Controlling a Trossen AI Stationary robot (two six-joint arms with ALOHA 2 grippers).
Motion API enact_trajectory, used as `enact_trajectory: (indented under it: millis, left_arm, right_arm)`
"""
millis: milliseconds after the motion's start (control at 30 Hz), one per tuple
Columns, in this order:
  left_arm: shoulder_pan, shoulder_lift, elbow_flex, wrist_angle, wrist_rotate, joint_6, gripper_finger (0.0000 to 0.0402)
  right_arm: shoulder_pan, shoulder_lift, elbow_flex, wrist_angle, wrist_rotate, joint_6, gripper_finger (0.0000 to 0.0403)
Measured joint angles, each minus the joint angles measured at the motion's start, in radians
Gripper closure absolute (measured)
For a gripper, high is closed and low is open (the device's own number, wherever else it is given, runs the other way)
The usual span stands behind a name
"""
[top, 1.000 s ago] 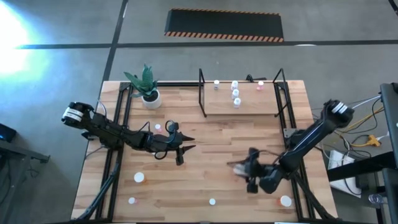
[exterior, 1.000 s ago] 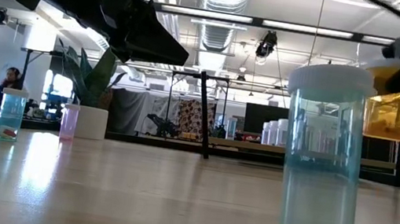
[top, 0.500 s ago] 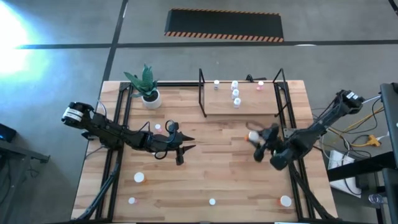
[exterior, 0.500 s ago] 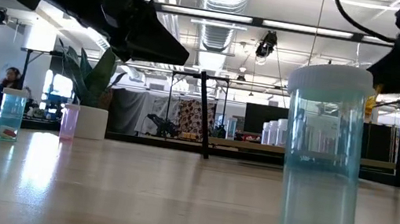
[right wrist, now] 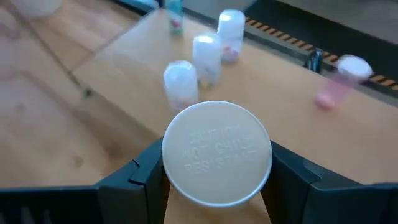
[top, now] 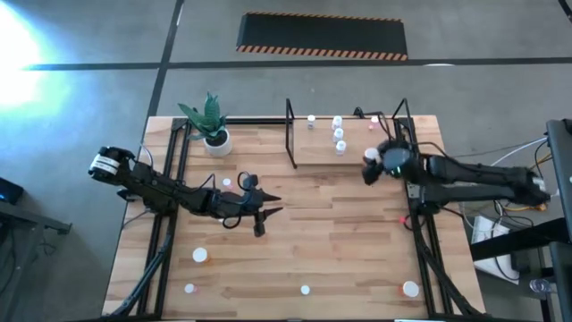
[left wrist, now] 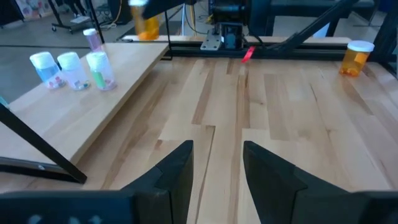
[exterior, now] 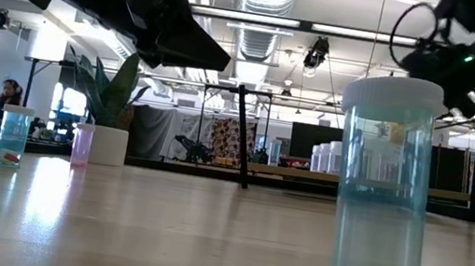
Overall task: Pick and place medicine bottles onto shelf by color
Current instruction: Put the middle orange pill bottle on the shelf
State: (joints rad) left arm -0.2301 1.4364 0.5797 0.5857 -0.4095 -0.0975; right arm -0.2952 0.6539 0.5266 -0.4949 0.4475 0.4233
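Since a second ago my right gripper (top: 370, 167) has swung from the table's near right part up to the shelf (top: 357, 154), carrying an orange bottle (right wrist: 216, 155) whose white cap fills my right wrist view; my fingers (right wrist: 142, 173) pinch it on both sides, just off the shelf's near right edge. On the shelf board stand three white-capped bottles (top: 339, 134) in a row, a small green one (top: 311, 120) and a pink one (top: 374, 122). My left gripper (top: 261, 215) hovers over the table's middle, fingers spread and holding nothing. More bottles (top: 200, 256) stand along the table's near edge.
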Motion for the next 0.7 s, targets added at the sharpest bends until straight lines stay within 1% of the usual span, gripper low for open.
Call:
enact_trajectory:
  millis: [100, 200, 267, 333, 400, 467, 567, 700]
  left_arm:
    - [0.001, 0.0, 0.0, 0.02, 0.0, 0.001, 0.0279]
    - [0.001, 0.0, -0.001, 0.024, 0.0, 0.001, 0.0279]
    - [0.001, 0.0, -0.002, 0.025, 0.0, 0.001, 0.0279]
    - [0.001, 0.0, -0.002, 0.025, 0.0, 0.001, 0.0279]
    - [0.001, 0.0, -0.002, 0.026, 0.0, 0.001, 0.0279]
    - [0.001, 0.0, -0.002, 0.026, 0.0, 0.001, 0.0279]
    - [0.001, 0.0, -0.003, 0.026, 0.0, 0.001, 0.0279]
    - [0.001, 0.0, -0.005, 0.027, 0.0, 0.001, 0.0279]
  right_arm:
    - [-0.21, 0.063, -0.016, 0.152, -0.137, -0.101, 0.0218]
    - [-0.397, 0.156, -0.018, 0.268, -0.282, -0.153, 0.0218]
    - [-0.496, 0.233, -0.013, 0.321, -0.355, -0.179, 0.0218]
    - [-0.567, 0.312, 0.0, 0.376, -0.4, -0.202, 0.0218]
    - [-0.615, 0.386, 0.025, 0.43, -0.426, -0.212, 0.0218]
    - [-0.637, 0.455, 0.059, 0.458, -0.429, -0.224, 0.0218]
    - [-0.637, 0.541, 0.111, 0.452, -0.43, -0.261, 0.0218]
    - [-0.637, 0.618, 0.161, 0.448, -0.429, -0.279, 0.0218]
